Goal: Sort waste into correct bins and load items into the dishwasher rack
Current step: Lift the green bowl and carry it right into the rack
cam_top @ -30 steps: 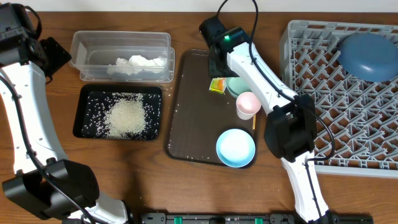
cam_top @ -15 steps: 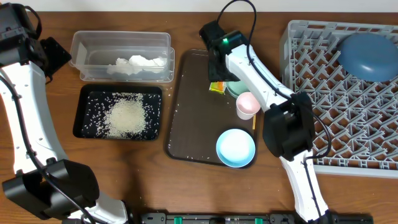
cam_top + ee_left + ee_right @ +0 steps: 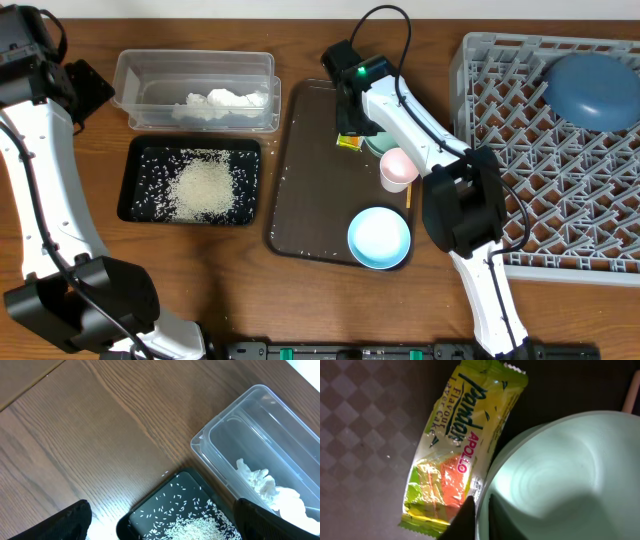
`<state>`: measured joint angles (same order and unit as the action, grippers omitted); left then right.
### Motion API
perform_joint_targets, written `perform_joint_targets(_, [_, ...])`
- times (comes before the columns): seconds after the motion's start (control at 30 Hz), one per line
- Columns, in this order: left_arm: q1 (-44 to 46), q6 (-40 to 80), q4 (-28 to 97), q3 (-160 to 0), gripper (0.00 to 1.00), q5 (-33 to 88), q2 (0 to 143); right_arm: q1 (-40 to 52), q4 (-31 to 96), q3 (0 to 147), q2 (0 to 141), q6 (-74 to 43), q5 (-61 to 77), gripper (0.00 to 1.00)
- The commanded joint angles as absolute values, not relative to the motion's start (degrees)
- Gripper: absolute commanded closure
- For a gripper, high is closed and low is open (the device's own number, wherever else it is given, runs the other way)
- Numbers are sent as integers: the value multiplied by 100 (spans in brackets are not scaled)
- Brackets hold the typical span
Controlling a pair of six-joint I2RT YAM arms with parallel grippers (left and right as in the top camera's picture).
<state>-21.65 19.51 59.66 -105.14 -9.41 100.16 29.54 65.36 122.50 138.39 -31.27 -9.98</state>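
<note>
Right claw [image 3: 479, 511] closed together where the snack wrapper [image 3: 462, 445] meets the mint bowl [image 3: 560, 475] at its nine o'clock rim; left claw [image 3: 164, 525] spread wide apart.

A wooden tabletop [image 3: 300, 300] is carrying four containers. A clear plastic tub [image 3: 130, 75] is sitting near the far left corner, and a shallow black tray [image 3: 128, 200] is lying just beside it on the near side. A dark brown serving tray [image 3: 310, 180] is occupying the middle, while a light grey lattice rack [image 3: 560, 200] is filling the right side, reaching toward the far and right edges.
</note>
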Motion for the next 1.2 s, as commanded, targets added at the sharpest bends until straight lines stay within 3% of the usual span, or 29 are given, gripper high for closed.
perform_joint_targets(0.0, [-2185, 1962, 5977, -10532, 8, -1011, 9998, 2888, 6567, 12331, 13896, -3168, -978, 97])
perform_joint_targets(0.5, [-2185, 1962, 5977, -10532, 8, -1009, 9998, 2383, 7279, 13517, 13128, -2823, -701, 99])
perform_joint_targets(0.73, [-2185, 1962, 5977, -10532, 7, -1009, 9998, 1122, 7762, 13574, 12191, -2755, 1, 99])
perform_joint_targets(1.17, [-2185, 1962, 5979, -10532, 8, -1009, 9998, -1542, 8482, 13301, 11952, -1210, 3094, 99])
